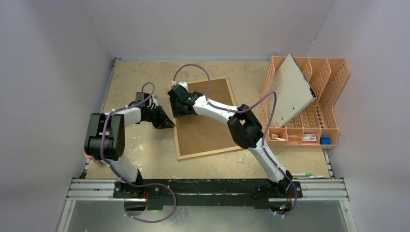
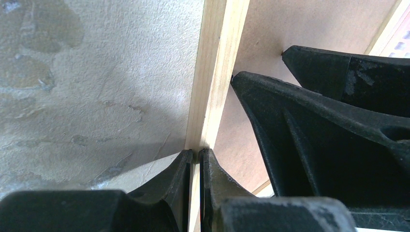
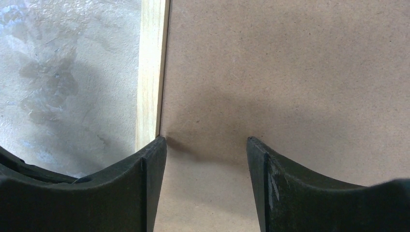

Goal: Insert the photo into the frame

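Frame (image 1: 203, 137) face-down, brown back, light-wood rim; left tool (image 2: 196, 153) pinching rim, right tool (image 3: 207, 142) spread

Even, soft overhead light. Diffuse shadows on and left of the thin light-wood rectangular frame with brown fibreboard back (image 1: 208, 135). Wrist-view foregrounds are slightly blurred.

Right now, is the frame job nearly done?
Done: the frame lies face down on the table, its brown back up. In hand: the left gripper pinches the frame's wooden edge, and the right gripper hangs open over the back beside that edge. Left: the photo is not in sight, so I can't tell whether it is inside; it may yet need putting in.
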`<action>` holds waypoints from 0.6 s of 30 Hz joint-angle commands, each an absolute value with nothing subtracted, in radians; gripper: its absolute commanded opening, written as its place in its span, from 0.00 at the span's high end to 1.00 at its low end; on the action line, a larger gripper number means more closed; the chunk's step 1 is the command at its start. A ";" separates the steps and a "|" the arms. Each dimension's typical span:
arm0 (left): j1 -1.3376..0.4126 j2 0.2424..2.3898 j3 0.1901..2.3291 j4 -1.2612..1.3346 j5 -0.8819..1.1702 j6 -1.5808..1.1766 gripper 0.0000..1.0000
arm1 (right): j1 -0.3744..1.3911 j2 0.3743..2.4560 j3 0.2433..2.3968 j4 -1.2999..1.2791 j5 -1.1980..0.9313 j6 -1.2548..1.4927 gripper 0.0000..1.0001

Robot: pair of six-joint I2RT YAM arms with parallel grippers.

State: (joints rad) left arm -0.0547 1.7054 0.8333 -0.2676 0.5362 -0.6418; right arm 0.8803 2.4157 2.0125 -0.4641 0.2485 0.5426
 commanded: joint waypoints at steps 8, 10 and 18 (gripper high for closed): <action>-0.069 1.769 0.775 -0.419 0.406 -0.575 0.96 | 0.881 2.625 1.920 -0.684 0.202 0.599 0.36; -0.069 1.769 0.775 -0.420 0.404 -0.573 0.96 | 0.880 2.591 1.884 -0.643 0.142 0.588 0.35; -0.069 1.766 0.776 -0.423 0.402 -0.573 0.96 | 0.862 2.564 1.869 -0.595 0.054 0.584 0.30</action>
State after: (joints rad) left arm -0.0547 1.7073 0.8333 -0.2672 0.5369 -0.6418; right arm 0.8742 2.3920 1.9694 -0.4221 0.2081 0.5415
